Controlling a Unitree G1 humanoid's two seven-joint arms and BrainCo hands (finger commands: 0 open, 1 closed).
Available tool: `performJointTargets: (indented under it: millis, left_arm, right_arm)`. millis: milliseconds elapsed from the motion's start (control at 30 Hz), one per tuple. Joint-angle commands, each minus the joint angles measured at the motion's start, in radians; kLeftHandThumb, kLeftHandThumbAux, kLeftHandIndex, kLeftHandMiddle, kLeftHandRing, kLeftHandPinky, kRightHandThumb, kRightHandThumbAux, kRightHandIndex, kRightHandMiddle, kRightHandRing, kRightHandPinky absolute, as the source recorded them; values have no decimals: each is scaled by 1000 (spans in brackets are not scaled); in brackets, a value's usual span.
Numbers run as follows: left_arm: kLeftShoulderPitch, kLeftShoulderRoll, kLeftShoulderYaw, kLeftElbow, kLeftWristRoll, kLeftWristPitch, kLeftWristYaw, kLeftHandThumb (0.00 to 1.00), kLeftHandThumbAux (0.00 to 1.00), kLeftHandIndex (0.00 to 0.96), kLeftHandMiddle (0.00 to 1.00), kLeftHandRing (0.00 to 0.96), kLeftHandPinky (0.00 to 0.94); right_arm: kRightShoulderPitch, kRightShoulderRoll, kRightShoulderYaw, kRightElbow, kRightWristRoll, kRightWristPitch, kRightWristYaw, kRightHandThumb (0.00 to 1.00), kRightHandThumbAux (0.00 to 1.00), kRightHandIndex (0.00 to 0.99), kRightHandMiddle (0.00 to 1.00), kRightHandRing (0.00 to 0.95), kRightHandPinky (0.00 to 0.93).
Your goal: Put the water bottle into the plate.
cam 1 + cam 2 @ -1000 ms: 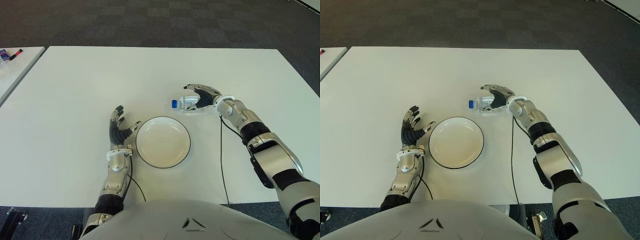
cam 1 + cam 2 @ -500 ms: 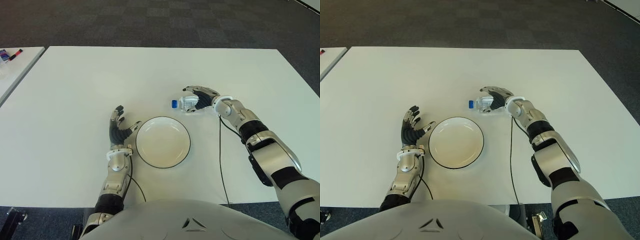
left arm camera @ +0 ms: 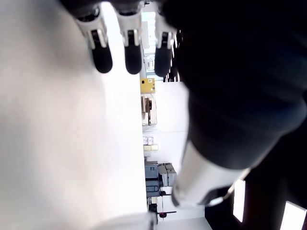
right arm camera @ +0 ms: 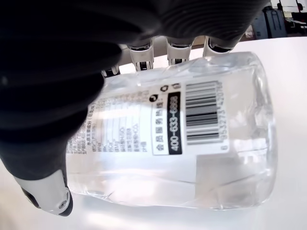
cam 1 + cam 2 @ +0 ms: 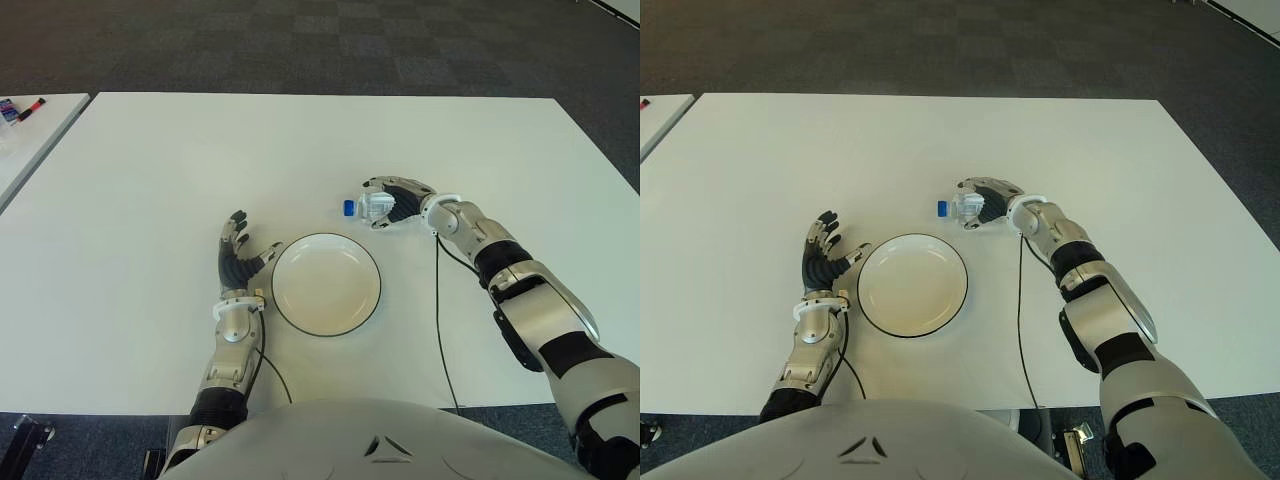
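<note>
We were in what looked like an office or lab room. A broad white tabletop stood on dark grey checkered carpet tiles, with a second white table just beside it. The left wrist view showed cabinets and office equipment farther off.

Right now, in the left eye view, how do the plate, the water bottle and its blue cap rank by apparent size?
1. Plate, clearly largest.
2. Water bottle, lying on its side, partly covered by the right hand.
3. Blue cap, smallest.
</note>
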Motion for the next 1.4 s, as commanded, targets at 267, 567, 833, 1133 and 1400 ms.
performJointTargets:
  millis: [267,567,833,1133,1400]
  left_arm:
    - [16,-38,-9,8,5,28,-1,0,968,154,152,138,163]
    - [16,-40,-7,0,3,51,-1,0,972,160,152,137,161]
    - [20,-41,-5,-10,-4,53,-3,0,967,162,157,142,167]
    - [22,-42,-5,-17,-9,66,-6,0,956,164,159,144,168]
    - [27,-43,-8,-21,-4,53,-3,0,961,155,156,144,172]
  right_arm:
    - [12,10,7,3,1,5,35,181,729,0,0,0,24]
    - [16,9,13,-3,-4,-4,30,160,761,0,0,0,15]
    - [17,8,18,-9,-7,-2,30,130,772,0,0,0,13]
    - [23,9,14,-17,-2,1,29,136,775,0,0,0,25]
    - [33,4,9,-37,-1,27,36,151,775,0,0,0,35]
